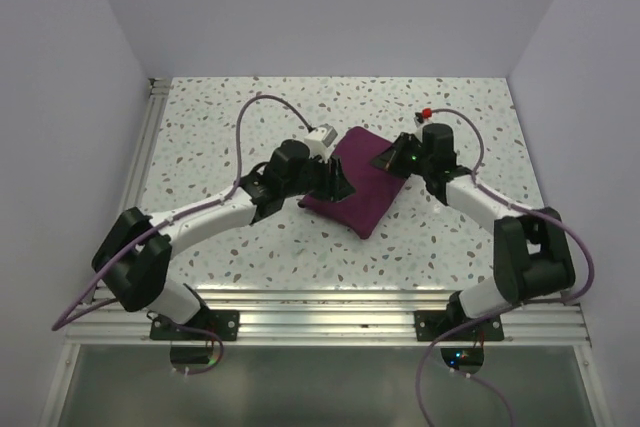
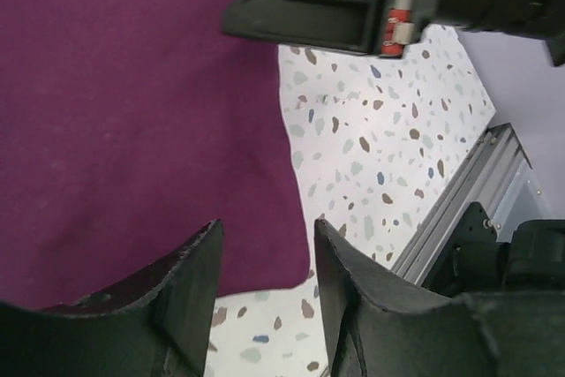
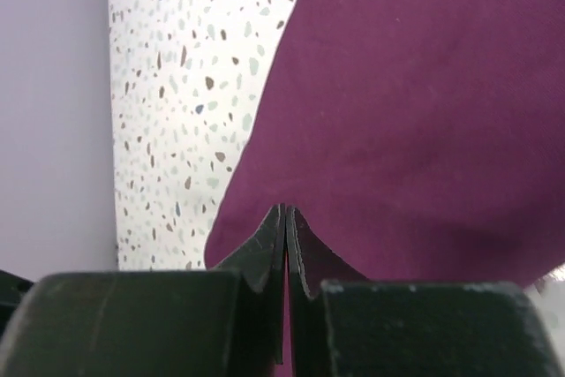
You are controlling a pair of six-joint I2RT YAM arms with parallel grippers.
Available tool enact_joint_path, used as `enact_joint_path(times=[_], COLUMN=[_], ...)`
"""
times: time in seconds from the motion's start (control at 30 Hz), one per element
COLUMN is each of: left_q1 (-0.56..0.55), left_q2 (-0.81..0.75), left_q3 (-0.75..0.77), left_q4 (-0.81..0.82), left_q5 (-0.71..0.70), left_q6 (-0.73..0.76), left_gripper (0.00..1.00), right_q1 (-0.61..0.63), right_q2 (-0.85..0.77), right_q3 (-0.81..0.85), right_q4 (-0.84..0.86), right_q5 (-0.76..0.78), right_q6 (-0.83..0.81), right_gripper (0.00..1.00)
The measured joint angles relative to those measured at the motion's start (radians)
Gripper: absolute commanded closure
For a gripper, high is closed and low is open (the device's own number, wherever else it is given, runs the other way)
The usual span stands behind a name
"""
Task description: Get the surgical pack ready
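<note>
The surgical pack (image 1: 360,182) lies in the middle of the table (image 1: 230,117). It is a flat, folded rectangle of plum-maroon cloth, matte and softly woven, turned on the diagonal so one corner points toward the near edge. The tabletop under it is pale and hard-looking, speckled all over with grey, brown and bluish chips.

The left gripper (image 1: 335,185) is raised above the bundle's left side. In the left wrist view its two dark, rough-edged fingers (image 2: 199,280) stand partly apart, with the cloth's lower corner and a strip of bare table showing in the gap, and nothing gripped. The right gripper (image 1: 388,160) is at the opposite, far-right corner with its fingers pressed tight together, their tips just over the cloth's edge. I cannot tell whether any fabric is nipped between them.

The pack's edges look straight and its corners slightly rounded. Speckled surface runs around it on every side, widest toward the left and the right. A ribbed aluminium rail (image 1: 330,299) closes off the near edge
</note>
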Motion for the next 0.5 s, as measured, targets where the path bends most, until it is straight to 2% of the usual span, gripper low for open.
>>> enact_joint_path(times=[0.23,0.5], left_q1=[-0.001,-0.01], left_q2=[0.146,0.228], left_q3=[-0.01,-0.058], left_q4=[0.197,0.351], left_q5=[0.095,0.153], left_q6=[-0.029,-0.045], left_gripper=[0.66,0.69], right_q1=[-0.005,-0.019], right_q2=[0.227,0.364], right_q3=[0.023,0.085], right_q4=[0.27,0.484], right_q5=[-0.153,-0.203], right_q6=[0.074,0.124], right_gripper=[1.0,1.0])
